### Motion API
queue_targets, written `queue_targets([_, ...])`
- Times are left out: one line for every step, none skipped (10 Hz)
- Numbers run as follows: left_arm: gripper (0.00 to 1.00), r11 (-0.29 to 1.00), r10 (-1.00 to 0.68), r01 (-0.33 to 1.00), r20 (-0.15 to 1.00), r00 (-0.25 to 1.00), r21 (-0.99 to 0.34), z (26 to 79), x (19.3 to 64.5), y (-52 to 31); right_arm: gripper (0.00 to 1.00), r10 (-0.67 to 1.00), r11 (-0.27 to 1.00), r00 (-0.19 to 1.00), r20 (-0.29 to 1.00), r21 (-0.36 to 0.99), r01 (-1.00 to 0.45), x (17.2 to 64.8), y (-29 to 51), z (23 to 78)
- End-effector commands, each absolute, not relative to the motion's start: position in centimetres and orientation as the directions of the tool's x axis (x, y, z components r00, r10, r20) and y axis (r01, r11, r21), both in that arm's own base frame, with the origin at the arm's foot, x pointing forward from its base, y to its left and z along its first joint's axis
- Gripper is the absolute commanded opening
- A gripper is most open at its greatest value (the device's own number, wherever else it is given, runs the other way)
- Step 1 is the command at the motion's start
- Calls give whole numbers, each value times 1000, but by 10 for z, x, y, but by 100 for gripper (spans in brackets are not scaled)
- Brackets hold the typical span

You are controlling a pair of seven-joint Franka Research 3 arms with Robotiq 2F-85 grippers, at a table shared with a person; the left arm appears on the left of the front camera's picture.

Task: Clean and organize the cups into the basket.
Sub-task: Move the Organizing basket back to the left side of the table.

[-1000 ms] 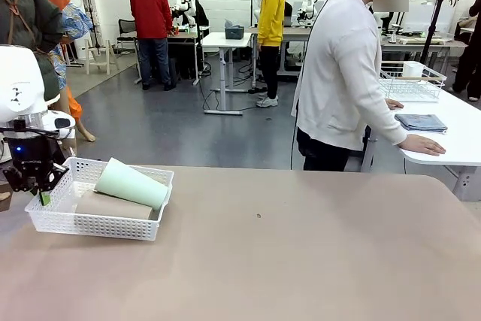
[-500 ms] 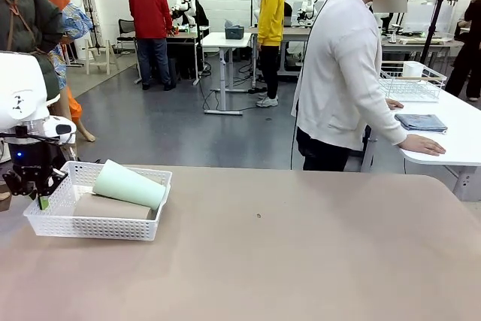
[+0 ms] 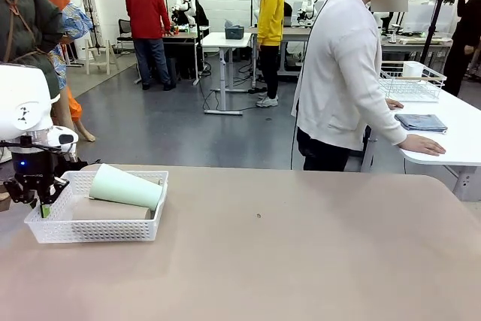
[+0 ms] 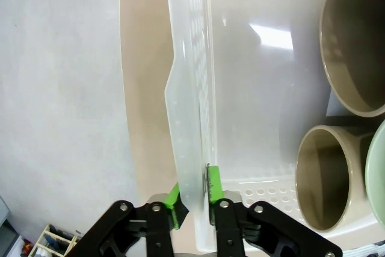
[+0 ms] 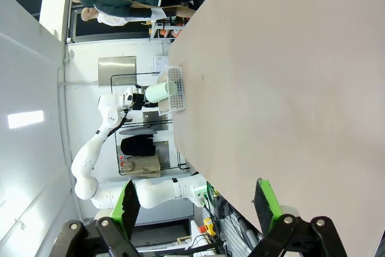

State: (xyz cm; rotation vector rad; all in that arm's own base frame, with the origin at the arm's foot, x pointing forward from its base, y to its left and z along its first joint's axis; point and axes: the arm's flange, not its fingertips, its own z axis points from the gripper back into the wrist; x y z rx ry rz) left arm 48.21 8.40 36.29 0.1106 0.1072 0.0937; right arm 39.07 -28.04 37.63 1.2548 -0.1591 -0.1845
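Note:
The white lattice basket (image 3: 90, 227) sits at the table's left end. Two tan cups lie inside it, one (image 4: 355, 40) beside the other (image 4: 325, 176). In the front view one tan cup (image 3: 113, 210) shows under the mint cup (image 3: 126, 187), which lies tilted on top. A sliver of the mint cup (image 4: 378, 173) shows in the left wrist view. My left gripper (image 3: 41, 202) stands at the basket's left end. Its pads (image 4: 213, 186) pinch the rim of the basket (image 4: 186, 106). My right gripper (image 5: 195, 194) is open and holds nothing, away from the basket (image 5: 174, 88).
The basket is close to the table's left edge (image 4: 141, 118). A person in white (image 3: 342, 73) stands at the far side, hands on a neighbouring white table with a wire basket (image 3: 409, 84) and a folded blue cloth (image 3: 421, 122).
The basket's left end has come down slightly, with my left gripper on its rim moving the same way. The cups shifted with it.

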Motion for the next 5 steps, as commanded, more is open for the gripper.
queue_targets([74, 985, 101, -89, -73, 992, 146, 368, 481, 86, 100, -226, 304, 974, 24, 951, 48, 391, -282, 376])
queue_targets([100, 986, 101, -90, -69, 993, 144, 370, 480, 88, 100, -226, 304, 974, 24, 951, 48, 391, -282, 376])
queue_targets([100, 987, 101, -91, -67, 993, 136, 373, 480, 89, 100, -226, 304, 974, 24, 951, 48, 391, -282, 376])
queue_targets([100, 987, 102, -93, -64, 993, 130, 375, 480, 90, 100, -226, 304, 974, 24, 951, 48, 391, -282, 376])
queue_targets([97, 988, 104, -96, -61, 993, 125, 376, 480, 92, 100, -226, 304, 974, 24, 951, 48, 391, -282, 376])
